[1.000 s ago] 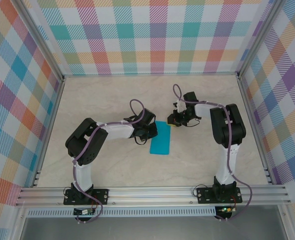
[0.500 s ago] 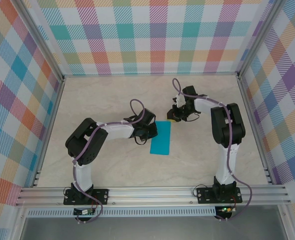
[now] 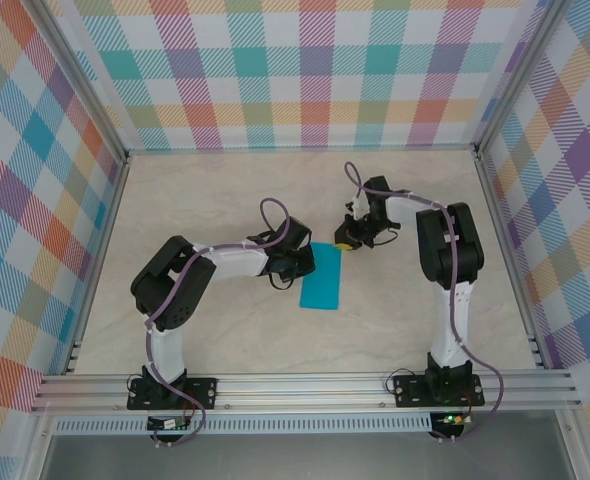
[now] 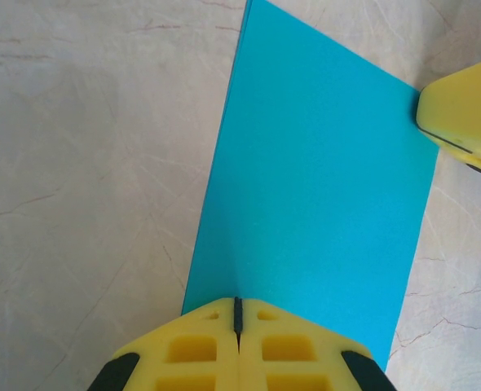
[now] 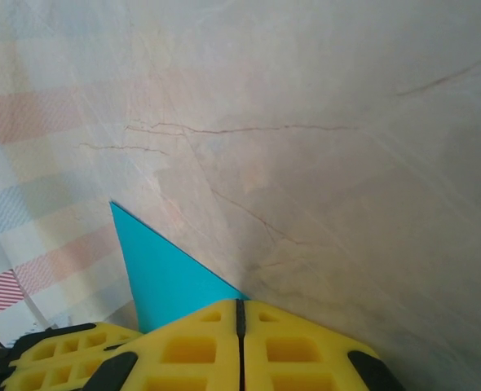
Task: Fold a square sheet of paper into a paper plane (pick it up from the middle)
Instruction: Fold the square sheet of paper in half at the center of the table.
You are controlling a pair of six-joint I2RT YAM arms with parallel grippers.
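Right gripper (image 5: 240,305) jaws pressed together; teal paper (image 5: 163,281) corner juts up-left from tips (marbled table (image 5: 322,122) beyond)

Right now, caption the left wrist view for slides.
Shut left gripper atop teal-blue paper rectangle; shut yellow-fingered right gripper at its far corner.

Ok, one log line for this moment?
paper: rectangle on table | left gripper: shut at its left edge | right gripper: shut at its far right corner

A lab test cell: aluminium frame (image 3: 305,385), plaid walls (image 3: 305,70), marble-look tabletop (image 3: 225,200).
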